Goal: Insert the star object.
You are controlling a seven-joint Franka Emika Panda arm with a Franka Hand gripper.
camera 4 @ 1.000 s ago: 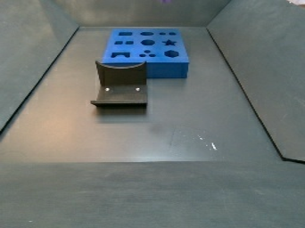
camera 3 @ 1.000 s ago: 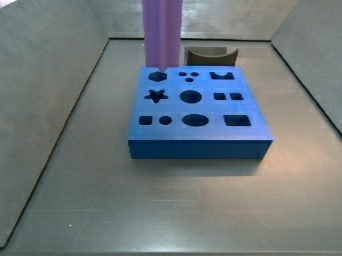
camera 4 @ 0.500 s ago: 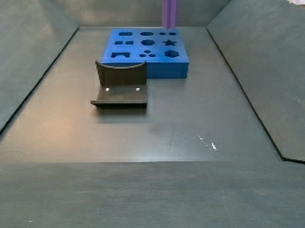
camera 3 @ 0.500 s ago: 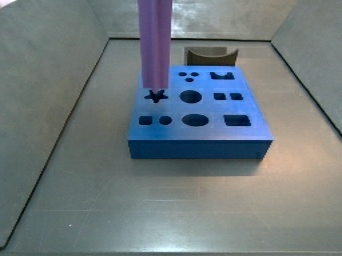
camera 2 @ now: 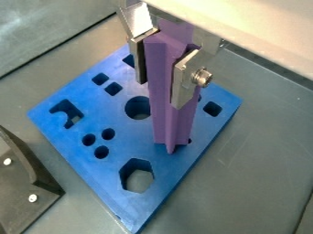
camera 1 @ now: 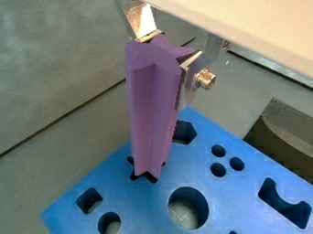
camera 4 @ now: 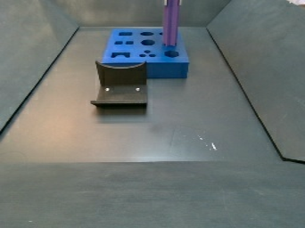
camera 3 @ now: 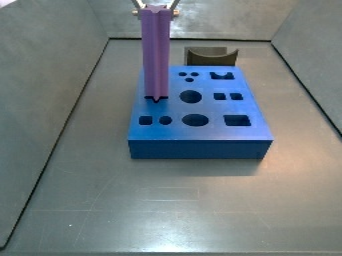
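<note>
Star object (camera 1: pixel 153 110): a long purple bar with a star-shaped cross-section, ridged along its length, matte, uniform in colour; it stands upright in both side views (camera 3: pixel 156 55) (camera 4: pixel 172 25). Its lower tip sits just over the star-shaped hole of the blue block (camera 3: pixel 201 135), at the block's edge; in a wrist view the hole's dark points show around the tip (camera 1: pixel 145 171); the tip has not yet gone in.

Gripper (camera 2: pixel 162 53): above the block, at the upper end of the bar; the jaws are closed narrow on the star object, silver finger plates (camera 2: pixel 186 77) pressed flat against opposite faces of the bar; a second plate shows at the far side in the same view. In a side view only the fingertips appear at the frame's upper edge (camera 3: pixel 155 7).

Blue block: square slab lying flat on the grey desk (camera 4: pixel 167 134); its top carries cut-outs of several shapes — circles, squares, a hexagon (camera 2: pixel 138 176), an oval.

Fixture (camera 4: pixel 120 83): dark L-shaped bracket on its base plate, on the desk just beside the block, apart from the bar.
</note>
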